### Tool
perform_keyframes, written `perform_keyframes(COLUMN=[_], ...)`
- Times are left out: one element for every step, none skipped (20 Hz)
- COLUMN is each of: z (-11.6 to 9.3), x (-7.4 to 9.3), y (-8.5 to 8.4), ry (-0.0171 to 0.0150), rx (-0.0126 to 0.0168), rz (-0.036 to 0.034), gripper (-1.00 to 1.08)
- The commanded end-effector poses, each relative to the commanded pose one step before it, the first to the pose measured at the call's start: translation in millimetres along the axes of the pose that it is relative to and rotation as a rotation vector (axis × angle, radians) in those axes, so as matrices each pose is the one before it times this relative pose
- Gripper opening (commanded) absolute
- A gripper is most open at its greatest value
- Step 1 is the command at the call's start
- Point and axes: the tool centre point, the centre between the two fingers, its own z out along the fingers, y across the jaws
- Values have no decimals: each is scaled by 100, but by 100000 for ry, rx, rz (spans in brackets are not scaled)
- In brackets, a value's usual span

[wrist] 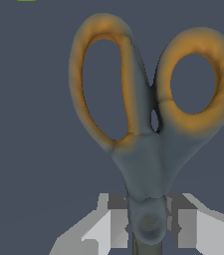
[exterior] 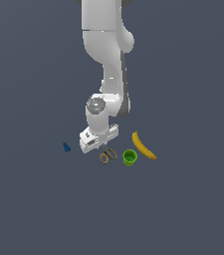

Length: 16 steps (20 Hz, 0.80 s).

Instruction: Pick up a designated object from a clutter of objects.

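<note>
The scissors, with grey blades and two orange-tan handle loops, lie on the dark floor in the exterior view. My gripper is low over their blade end. In the wrist view the scissors fill the picture. My gripper has one finger on each side of the grey neck at the pivot, and both pads touch it. The blades beyond the pivot are hidden. The rest of the clutter lies apart from the scissors.
A small green cup stands close to the scissors on the exterior view's right, with a yellow banana just beyond it. A tiny dark-blue piece lies on the exterior view's left of the gripper.
</note>
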Motion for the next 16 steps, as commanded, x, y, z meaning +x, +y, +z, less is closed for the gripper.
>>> perform_keyframes(z=[-331,-229,-281,-333,-386,-439,-492,-544,-594,-644,-692,-731,-787,-833,-879,-925], x=[59,39,48,57,66,75,84,93,102,110,119,108,135,144,152,160], y=[59,10,12,15,17,20,22,25,27,30,33,61,38,41,43,46], ry=[64,0,0,0,0,0,0,0,0,0,0,-22,0,0,0,0], rx=[-70,0,0,0,0,0,0,0,0,0,0,2,0,0,0,0], rz=[51,0,0,0,0,0,0,0,0,0,0,66,0,0,0,0], gripper=[-100,-100,-100,-100,-100,-100,-100,-100,-100,-100,-100,-100,-100,-100,-100,-100])
